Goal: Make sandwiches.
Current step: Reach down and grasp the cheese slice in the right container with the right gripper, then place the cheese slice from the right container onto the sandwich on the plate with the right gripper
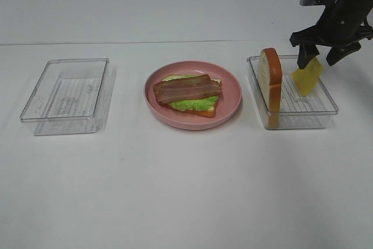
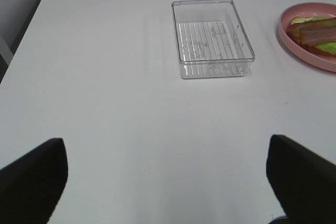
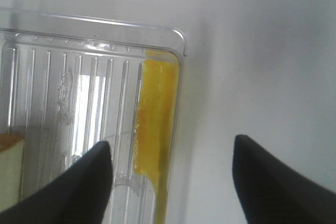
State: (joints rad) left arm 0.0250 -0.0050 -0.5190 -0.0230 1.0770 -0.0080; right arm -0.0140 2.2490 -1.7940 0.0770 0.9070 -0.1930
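At three o'clock, the right claw (image 1: 317,64) gapes, empty, over the cheese square (image 1: 306,80): probably light, stiff; pinch its top edge.

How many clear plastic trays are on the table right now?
2. One clear plastic tray sits left of the pink round plate; the other tray sits right of it, holding an upright white bread slice and a yellow cheese square.

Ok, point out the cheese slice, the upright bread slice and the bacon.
cheese slice (image 1: 308,79), exterior high view, middle of its yellow face.
upright bread slice (image 1: 273,80), exterior high view, its orange-brown crust edge.
bacon (image 1: 187,88), exterior high view, centre of the top strip.
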